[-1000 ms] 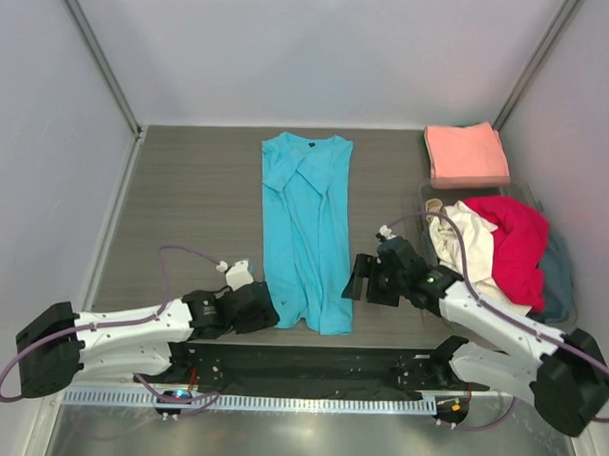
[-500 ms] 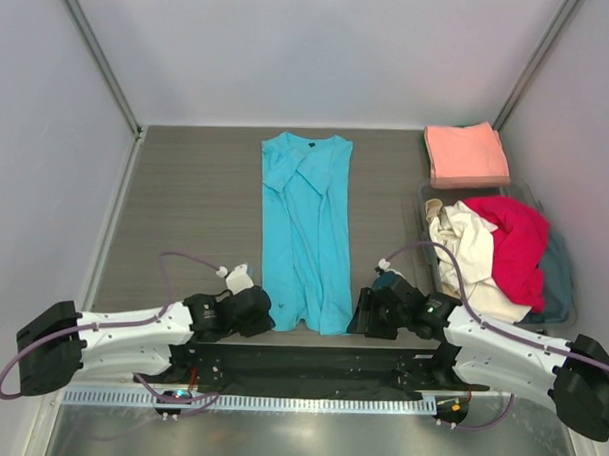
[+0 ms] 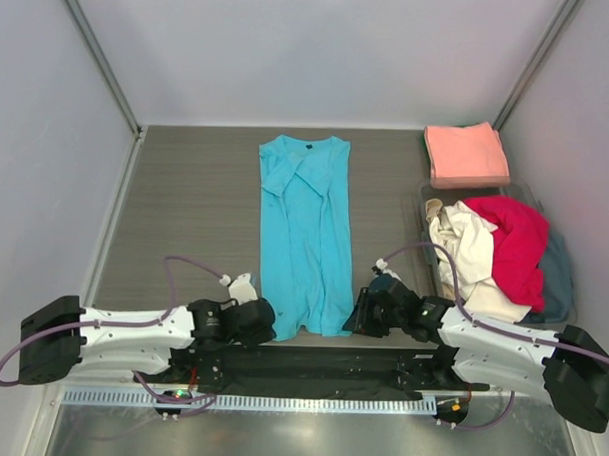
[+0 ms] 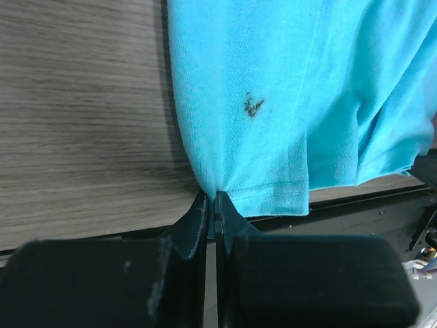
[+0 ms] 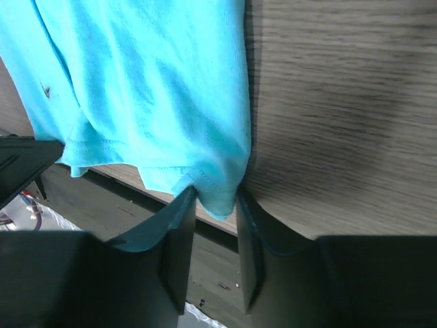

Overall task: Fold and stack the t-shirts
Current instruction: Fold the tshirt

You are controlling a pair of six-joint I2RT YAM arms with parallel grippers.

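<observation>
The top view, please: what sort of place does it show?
Probably a lab cell for robot laundry folding: plain walls enclose a wood-grain table, two arms sit at its near edge, a turquoise t-shirt lies flat.

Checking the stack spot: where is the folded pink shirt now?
Top view: the pink shirt lies at the far right corner of the table, behind the heap of red and cream shirts.
</observation>
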